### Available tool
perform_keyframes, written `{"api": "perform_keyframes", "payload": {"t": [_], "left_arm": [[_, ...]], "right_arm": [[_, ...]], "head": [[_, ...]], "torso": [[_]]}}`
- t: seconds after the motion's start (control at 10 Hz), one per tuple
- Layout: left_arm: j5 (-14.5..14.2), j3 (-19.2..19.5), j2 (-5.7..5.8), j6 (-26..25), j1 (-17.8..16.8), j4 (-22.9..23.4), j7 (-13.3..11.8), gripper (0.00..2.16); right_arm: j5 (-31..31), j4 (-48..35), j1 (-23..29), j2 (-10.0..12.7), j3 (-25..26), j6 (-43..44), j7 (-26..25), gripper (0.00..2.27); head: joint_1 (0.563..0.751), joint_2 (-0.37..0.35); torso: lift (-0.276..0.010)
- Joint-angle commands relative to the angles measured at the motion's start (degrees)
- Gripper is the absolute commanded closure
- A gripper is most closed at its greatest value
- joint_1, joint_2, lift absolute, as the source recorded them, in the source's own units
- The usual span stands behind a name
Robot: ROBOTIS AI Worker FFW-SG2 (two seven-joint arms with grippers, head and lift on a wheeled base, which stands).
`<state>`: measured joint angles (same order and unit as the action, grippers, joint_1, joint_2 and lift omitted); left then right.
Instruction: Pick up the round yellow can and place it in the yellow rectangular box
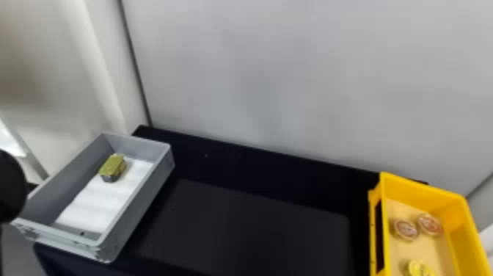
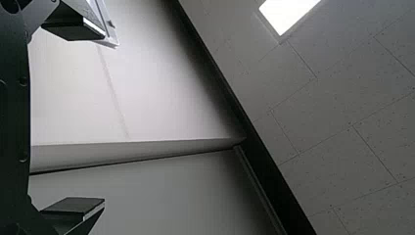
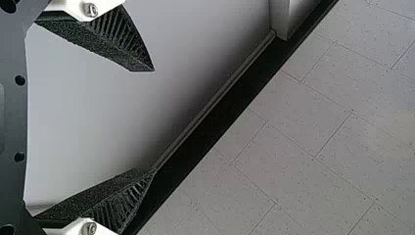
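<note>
So head view's got the round yellow can (image 1: 419, 269) sitting in the yellow rectangular box (image 1: 467, 240), left wrist view has the left gripper (image 2: 103, 118) spread pretty wide, and right wrist view shows the right gripper (image 3: 154, 121) gaping too.

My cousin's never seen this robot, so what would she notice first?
Probably the bright yellow box on the robot's right, with two reddish round cans inside and a round yellow can nearer the robot. Next might come the gray box on its left, where a blocky yellow-green tin sits at the far end of a white sheet.
</note>
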<state>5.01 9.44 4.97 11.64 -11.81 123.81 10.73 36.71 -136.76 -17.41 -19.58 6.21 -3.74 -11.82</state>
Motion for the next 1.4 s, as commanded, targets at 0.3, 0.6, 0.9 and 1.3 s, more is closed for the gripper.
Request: {"api": "perform_keyframes", "payload": {"t": [0.3, 0.6, 0.9, 1.3], "left_arm": [[0.0, 0.2, 0.13, -0.4, 0.1, 0.4, 0.0, 0.08], [0.1, 0.5, 0.13, -0.7, 0.2, 0.6, 0.0, 0.08], [0.3, 0.5, 0.13, -0.8, 0.2, 0.8, 0.0, 0.08], [0.4, 0.5, 0.04, -0.8, 0.1, 0.9, 0.0, 0.08]], "right_arm": [[-1.1, 0.0, 0.5, 0.3, -0.6, 0.0, -0.8, 0.06], [-1.4, 0.0, 0.6, 0.4, -0.6, -0.1, -0.9, 0.07], [-1.7, 0.0, 0.7, 0.6, -0.6, 0.0, -1.0, 0.08], [-2.0, 0.0, 0.8, 0.6, -0.6, 0.0, -1.3, 0.09]], "head": [[0.694, -0.078], [0.694, -0.078], [0.694, -0.078], [0.694, -0.078]], "torso": [[0.000], [0.000], [0.000], [0.000]]}}
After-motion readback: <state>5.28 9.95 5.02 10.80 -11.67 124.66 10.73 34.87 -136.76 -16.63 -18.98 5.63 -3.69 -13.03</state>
